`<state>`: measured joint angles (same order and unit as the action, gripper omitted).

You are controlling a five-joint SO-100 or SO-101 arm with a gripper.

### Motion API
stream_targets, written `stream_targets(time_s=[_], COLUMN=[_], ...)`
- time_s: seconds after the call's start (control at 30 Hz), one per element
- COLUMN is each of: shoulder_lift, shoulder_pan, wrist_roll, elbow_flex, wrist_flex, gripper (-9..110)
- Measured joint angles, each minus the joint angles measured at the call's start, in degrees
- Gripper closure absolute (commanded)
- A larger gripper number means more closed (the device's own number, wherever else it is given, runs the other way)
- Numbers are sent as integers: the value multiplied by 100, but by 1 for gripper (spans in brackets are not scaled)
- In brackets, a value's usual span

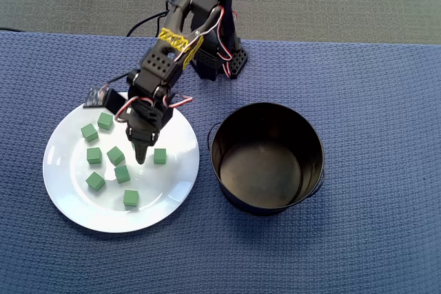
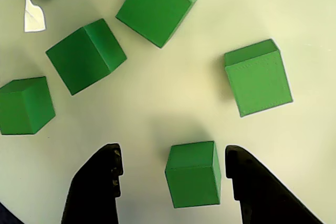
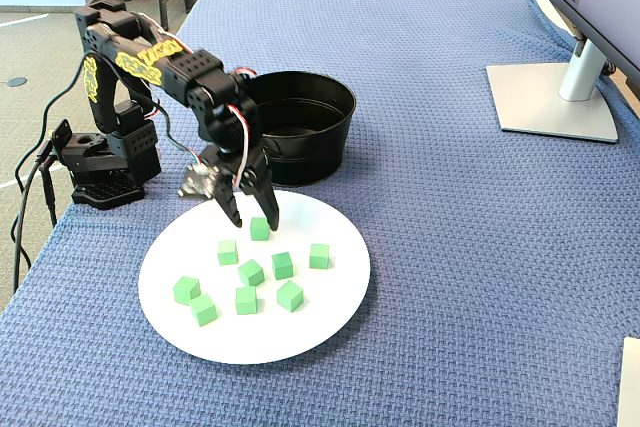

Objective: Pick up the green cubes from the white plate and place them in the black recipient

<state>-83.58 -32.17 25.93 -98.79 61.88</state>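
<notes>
Several green cubes (image 1: 94,155) lie scattered on the white plate (image 1: 165,194), which sits left of the black recipient (image 1: 262,170) in the overhead view. My gripper (image 3: 252,219) is down over the plate's far part in the fixed view and stands open. In the wrist view the gripper (image 2: 173,153) straddles one green cube (image 2: 193,174). That cube sits close to the right finger (image 2: 257,187), with a wider gap to the left finger (image 2: 97,182). Other cubes (image 2: 86,56) lie ahead on the plate (image 2: 173,93). The recipient (image 3: 310,162) holds no cubes that I can see.
A blue woven cloth (image 3: 450,227) covers the table. The arm's base (image 3: 100,172) stands at the table's left edge in the fixed view, behind the plate (image 3: 300,332). A monitor foot (image 3: 550,97) sits at the far right. A white sheet corner (image 3: 630,382) shows at bottom right.
</notes>
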Motion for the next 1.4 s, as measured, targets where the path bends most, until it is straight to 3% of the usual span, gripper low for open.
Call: stream_targets(time_s=[0.83,1.0,1.1,1.4], shoulder_lift=[413,589,606,431], shoulder_pan=[510,501,501,369], wrist_roll=[1143,1178,1178,712], elbow_flex=[-185,-185,-167,-167], wrist_flex=[141,141,141,105], gripper=[82,88,102,102])
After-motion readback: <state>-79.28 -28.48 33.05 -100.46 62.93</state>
